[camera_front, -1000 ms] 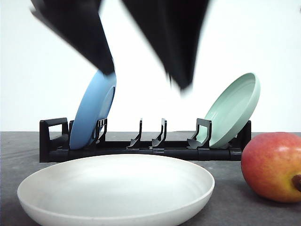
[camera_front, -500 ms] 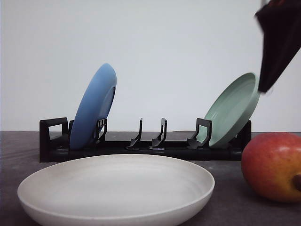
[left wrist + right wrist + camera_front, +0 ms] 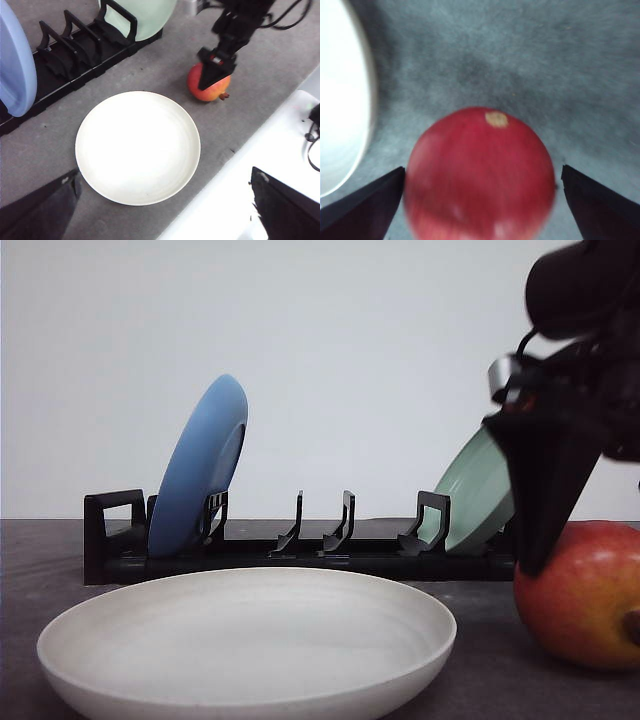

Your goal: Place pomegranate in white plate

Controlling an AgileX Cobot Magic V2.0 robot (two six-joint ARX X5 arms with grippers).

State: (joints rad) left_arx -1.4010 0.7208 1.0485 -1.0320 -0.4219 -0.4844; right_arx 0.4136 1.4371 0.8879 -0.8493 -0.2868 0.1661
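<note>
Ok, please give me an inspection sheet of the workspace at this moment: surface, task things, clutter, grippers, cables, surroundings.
Surface: dark grey table, bare patches, no spills seen.
Job's things: pomegranate resting on the table beside the white plate, apart from it; the plate holds nothing.
Clutter: black dish rack holding a blue plate and a pale green plate, both tilted.
Grippers: right gripper open, fingers either side of the pomegranate, not closed on it; left gripper open, above the white plate's near edge.
Cables: black cables on the right arm.
Surroundings: white wall; white ledge.
</note>
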